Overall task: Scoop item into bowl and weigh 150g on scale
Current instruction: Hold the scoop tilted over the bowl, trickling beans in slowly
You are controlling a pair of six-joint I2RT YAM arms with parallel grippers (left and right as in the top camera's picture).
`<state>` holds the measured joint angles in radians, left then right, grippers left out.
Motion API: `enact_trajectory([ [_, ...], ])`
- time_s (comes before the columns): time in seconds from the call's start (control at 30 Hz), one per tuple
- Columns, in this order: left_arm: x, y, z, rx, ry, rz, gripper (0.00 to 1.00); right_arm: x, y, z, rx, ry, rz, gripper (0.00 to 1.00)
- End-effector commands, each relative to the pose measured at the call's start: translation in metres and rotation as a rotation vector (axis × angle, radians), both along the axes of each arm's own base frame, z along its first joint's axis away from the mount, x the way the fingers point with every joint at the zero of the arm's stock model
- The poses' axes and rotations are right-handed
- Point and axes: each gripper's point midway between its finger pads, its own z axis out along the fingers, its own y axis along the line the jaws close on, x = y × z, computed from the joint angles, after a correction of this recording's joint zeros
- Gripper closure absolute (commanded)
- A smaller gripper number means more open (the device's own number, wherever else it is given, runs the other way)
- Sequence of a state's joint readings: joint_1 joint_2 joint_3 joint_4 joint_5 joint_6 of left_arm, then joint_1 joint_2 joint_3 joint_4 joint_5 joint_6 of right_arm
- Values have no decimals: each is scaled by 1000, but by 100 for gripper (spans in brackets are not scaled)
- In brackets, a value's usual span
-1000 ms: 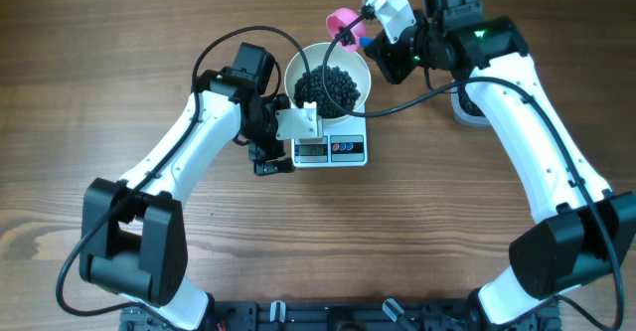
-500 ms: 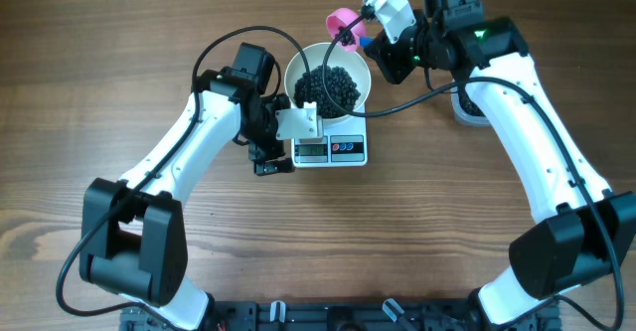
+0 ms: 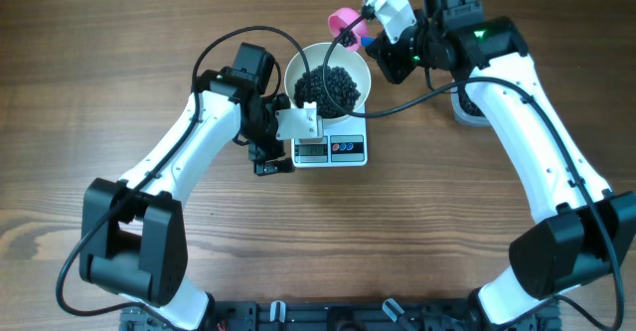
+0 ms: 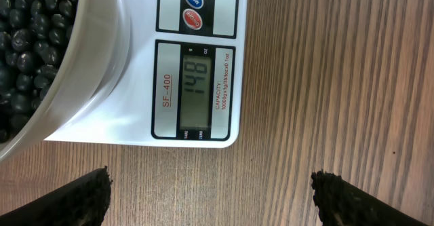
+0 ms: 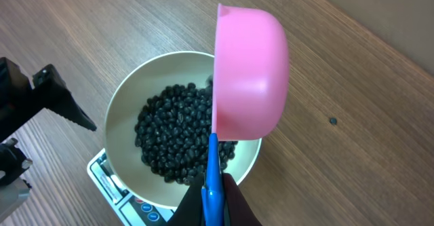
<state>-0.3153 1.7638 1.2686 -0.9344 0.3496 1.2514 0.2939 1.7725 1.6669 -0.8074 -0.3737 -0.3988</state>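
The white bowl (image 3: 298, 65) stands on the scale (image 3: 353, 152), holding a heap of black beans (image 3: 329, 88). In the left wrist view the scale's display (image 4: 195, 90) reads 148, with the bowl (image 4: 95, 77) and beans (image 4: 27, 29) at the left. My left gripper (image 4: 213, 202) is open over bare wood just in front of the scale, nothing between its fingers (image 4: 88, 195). My right gripper (image 5: 213, 202) is shut on the blue handle (image 5: 212, 172) of the pink scoop (image 5: 249, 83). The scoop is tipped on its side over the bowl's (image 5: 122, 97) far rim, a few black beans inside it.
A pale object (image 3: 465, 108) lies partly hidden under my right arm at the back right. Black cables loop over the table near the bowl (image 3: 234, 35). The left arm's fingers (image 5: 64, 102) show beside the bowl in the right wrist view.
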Motion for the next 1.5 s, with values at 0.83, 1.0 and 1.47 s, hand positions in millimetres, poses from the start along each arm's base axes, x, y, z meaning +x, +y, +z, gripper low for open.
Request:
enact_trajectory([
  [0.83,-2,-3,-1,-17,12,-4,0,-1,8,9,55,16,-12,96],
  [1.0,-2,-3,-1,-17,12,-4,0,-2,9,9,64,24,-10,96],
  [1.47,-2,-3,-1,-17,12,-4,0,1,6,9,48,9,-26,96],
])
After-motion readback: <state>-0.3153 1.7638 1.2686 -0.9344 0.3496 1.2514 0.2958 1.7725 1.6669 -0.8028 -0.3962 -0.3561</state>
